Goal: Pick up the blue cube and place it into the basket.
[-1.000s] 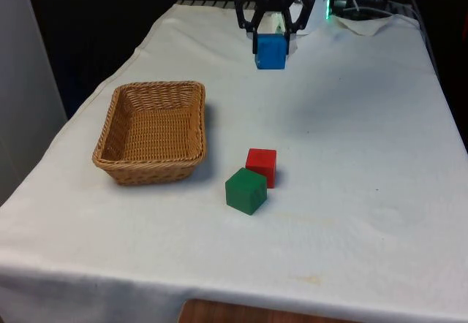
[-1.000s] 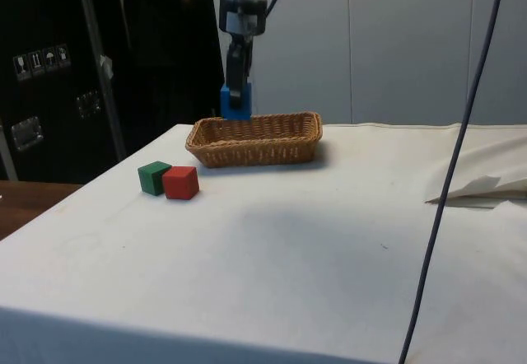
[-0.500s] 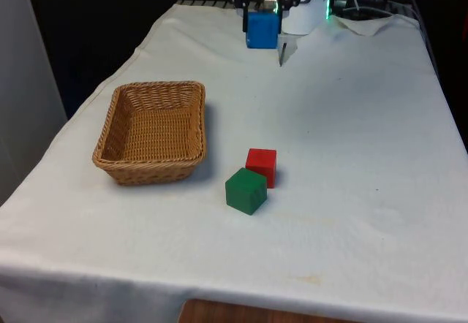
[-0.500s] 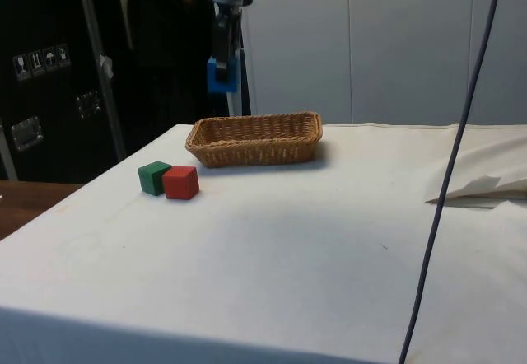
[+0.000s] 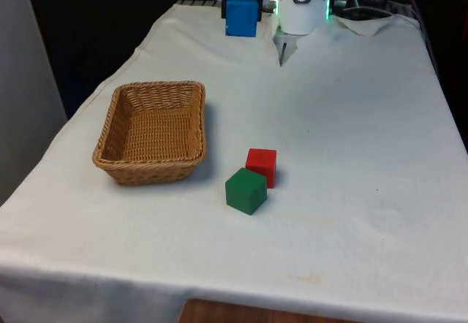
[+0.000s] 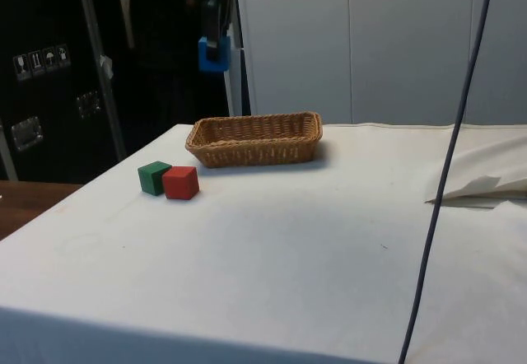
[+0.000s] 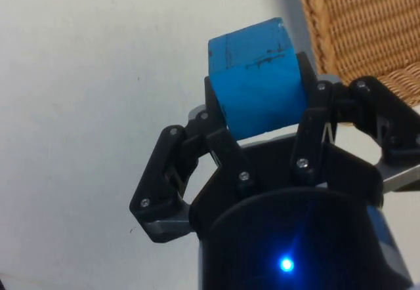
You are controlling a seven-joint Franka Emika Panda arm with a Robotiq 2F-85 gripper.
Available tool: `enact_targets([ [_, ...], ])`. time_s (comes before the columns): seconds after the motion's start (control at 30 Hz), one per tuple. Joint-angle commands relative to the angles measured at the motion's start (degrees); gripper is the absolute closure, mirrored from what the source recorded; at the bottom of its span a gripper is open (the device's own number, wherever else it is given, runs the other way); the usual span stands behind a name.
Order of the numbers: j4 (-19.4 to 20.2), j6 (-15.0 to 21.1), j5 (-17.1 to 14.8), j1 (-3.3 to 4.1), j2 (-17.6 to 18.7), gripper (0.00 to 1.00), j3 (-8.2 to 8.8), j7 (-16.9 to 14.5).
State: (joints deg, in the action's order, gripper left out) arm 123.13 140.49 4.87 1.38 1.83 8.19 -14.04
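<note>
Tool [image 7: 256,116] is clamping the blue cube [image 5: 241,17] high above the worktop [image 5: 351,133], needing steady travel toward the basket [image 5: 152,131] at its eight o'clock before lowering.

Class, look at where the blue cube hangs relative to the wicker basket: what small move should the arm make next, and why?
Probably carry the blue cube sideways toward the front view's left, over the woven wicker basket. The black gripper has its jaws shut on the cube, high above the white cloth, and the wrist view shows the basket off to one side, not beneath.
</note>
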Motion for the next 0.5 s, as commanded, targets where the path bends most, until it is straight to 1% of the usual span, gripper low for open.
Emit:
enact_targets([
  [0.0, -0.2, 0.0, 0.0, 0.00, 0.2, 0.99, 0.23, -0.1],
  [0.03, -0.7, -0.4, -0.6, -0.17, 0.5, 0.99, 0.40, -0.7],
  [0.17, -1.3, -0.4, -0.7, -0.23, 1.0, 0.99, 1.32, -1.2],
  [0.23, -1.9, -0.4, -0.7, -0.34, 1.5, 0.99, 2.06, -1.7],
  [0.27, -1.4, 0.0, -0.1, -0.11, 1.2, 0.99, 1.95, -0.9],
  [0.3, -2.1, -0.5, -0.7, -0.34, 1.7, 0.99, 2.29, -1.8],
  [0.43, -2.8, -0.4, -0.7, -0.52, 2.3, 0.99, 3.27, -2.4],
  [0.47, -3.1, -0.4, -0.8, -0.57, 2.7, 0.99, 3.78, -2.8],
])
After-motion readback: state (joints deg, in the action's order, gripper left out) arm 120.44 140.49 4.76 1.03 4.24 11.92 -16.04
